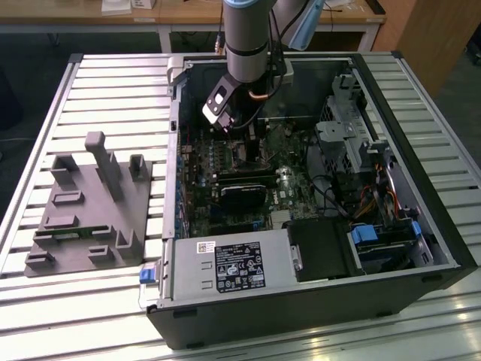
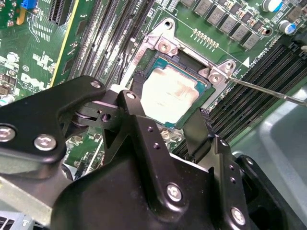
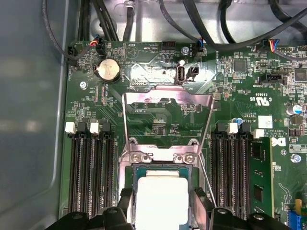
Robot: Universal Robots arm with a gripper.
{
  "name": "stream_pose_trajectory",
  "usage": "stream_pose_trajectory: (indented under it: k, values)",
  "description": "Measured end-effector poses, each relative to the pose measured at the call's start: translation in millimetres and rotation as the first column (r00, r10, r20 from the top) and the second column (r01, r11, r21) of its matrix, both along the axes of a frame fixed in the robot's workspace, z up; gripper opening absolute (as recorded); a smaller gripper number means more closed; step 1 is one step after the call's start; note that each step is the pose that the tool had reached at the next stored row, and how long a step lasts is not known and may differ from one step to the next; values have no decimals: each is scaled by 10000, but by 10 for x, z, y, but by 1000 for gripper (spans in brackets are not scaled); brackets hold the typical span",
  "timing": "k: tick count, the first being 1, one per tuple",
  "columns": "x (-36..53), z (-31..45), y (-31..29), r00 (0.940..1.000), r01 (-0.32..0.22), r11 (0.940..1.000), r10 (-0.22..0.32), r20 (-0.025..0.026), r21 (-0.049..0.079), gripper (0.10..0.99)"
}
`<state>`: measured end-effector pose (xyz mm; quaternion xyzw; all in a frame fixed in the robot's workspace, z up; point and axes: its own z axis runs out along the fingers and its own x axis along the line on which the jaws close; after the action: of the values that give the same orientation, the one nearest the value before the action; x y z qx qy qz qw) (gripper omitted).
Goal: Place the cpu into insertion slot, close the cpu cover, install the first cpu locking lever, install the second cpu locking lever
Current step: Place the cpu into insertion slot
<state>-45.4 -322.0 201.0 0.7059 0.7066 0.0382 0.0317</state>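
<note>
The cpu (image 2: 168, 93) lies flat in the insertion slot (image 2: 163, 45), its pale metal face up and a thin green rim around it. My gripper (image 2: 166, 99) is open, and its black fingers (image 2: 196, 127) stand close on two opposite sides of the chip with a small gap. In the first wrist view the cpu (image 3: 160, 199) sits between the gripper (image 3: 162, 205) fingers. The cpu cover (image 3: 163, 98) stands swung open behind the socket. A thin wire locking lever (image 2: 268, 91) sticks out sideways, unlatched. In the exterior view the gripper (image 1: 244, 147) reaches down into the open computer case.
Rows of long black memory slots (image 3: 91, 172) flank the socket. A black card (image 1: 244, 192), the power supply (image 1: 233, 267) and a drive cage (image 1: 349, 143) crowd the case. A grey fixture plate (image 1: 90, 203) rests on the slatted table at the exterior view's left.
</note>
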Motion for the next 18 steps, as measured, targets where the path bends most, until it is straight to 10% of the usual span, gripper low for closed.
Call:
stream_pose_trajectory:
  k: [7, 18]
  values:
    - [0, 0, 0, 10000, 2, 10000, -2, 0, 0, 596]
    - [0, 0, 0, 10000, 5, 10000, -5, 0, 1, 176]
